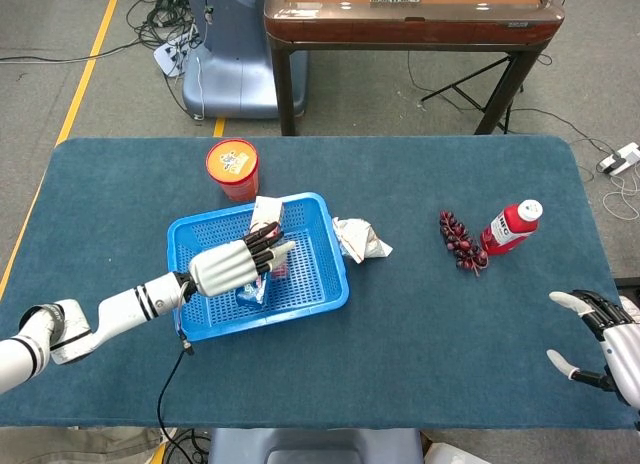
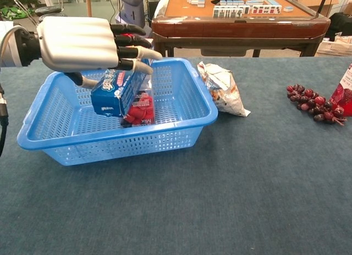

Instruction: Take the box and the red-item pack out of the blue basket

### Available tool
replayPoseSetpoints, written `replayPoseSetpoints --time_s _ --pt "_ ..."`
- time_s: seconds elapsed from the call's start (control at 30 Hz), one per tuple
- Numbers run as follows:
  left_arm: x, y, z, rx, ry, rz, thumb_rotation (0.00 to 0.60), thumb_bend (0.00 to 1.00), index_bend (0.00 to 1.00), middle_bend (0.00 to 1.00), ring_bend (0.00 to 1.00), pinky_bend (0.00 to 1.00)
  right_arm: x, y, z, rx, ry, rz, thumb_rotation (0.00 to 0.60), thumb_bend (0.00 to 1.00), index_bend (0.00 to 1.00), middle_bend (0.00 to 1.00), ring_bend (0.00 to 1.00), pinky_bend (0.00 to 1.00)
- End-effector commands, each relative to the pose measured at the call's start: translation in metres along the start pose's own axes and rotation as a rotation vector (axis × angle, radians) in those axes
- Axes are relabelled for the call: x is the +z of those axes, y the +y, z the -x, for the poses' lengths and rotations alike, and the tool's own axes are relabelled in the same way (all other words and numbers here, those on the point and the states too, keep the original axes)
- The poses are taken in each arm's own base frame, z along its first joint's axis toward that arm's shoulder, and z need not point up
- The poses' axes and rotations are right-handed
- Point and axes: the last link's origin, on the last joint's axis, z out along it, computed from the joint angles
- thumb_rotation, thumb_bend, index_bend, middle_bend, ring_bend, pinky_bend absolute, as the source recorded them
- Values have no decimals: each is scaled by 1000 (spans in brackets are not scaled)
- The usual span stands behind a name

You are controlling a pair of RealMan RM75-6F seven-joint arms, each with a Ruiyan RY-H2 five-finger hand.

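The blue basket [image 1: 330, 297] [image 2: 121, 147] sits left of the table's middle. Inside it a blue box [image 2: 117, 94] leans tilted, its upper end [image 1: 266, 212] toward the far rim. Beneath and beside the box lies the red-item pack [image 2: 141, 113] [image 1: 279, 268]. My left hand [image 1: 236, 267] [image 2: 82, 42] hovers over the box, fingers spread across its upper end and thumb down at its left side; no firm grip shows. My right hand [image 1: 602, 346] hangs open at the table's near right corner, holding nothing.
A red cup [image 1: 232, 168] stands just behind the basket. A crumpled snack bag [image 1: 360, 240] [image 2: 223, 90] lies against the basket's right side. Dark red grapes [image 1: 459, 241] [image 2: 315, 106] and a red bottle [image 1: 511, 227] are at the right. A brown table [image 1: 410, 19] stands beyond.
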Motion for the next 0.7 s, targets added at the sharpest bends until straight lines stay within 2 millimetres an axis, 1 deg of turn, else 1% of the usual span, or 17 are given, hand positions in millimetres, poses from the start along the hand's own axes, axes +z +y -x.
replayPoseSetpoints --time_s 0.03,0.17,0.27,0.37,0.53,0.6,0.7 --pt "0 1 1 -1 2 -3 600 287 292 133 194 15 0 0 0 2 3 1 600 193 212 259 169 239" --pt "-2 2 3 -15 5 -20 600 288 419 339 361 62 -1 1 0 3 7 4 600 193 212 259 169 239" --pt "-7 0 4 -34 27 -50 600 288 475 427 417 90 -1 1 0 5 9 4 600 195 212 259 169 239" --pt "-16 -5 6 -61 42 -102 600 288 501 460 433 117 -1 1 0 8 11 1 600 198 212 259 169 239" --pt "-38 -16 10 -84 59 -179 600 288 508 463 434 138 -1 0 0 10 14 -4 600 198 211 259 169 239" --pt "-50 -24 14 -95 59 -229 600 288 508 465 434 138 -1 -1 0 10 14 -9 600 198 211 259 169 239" --pt "-72 -36 26 -105 22 -304 600 287 506 465 434 138 1 -2 0 11 11 -13 600 198 212 259 169 239"
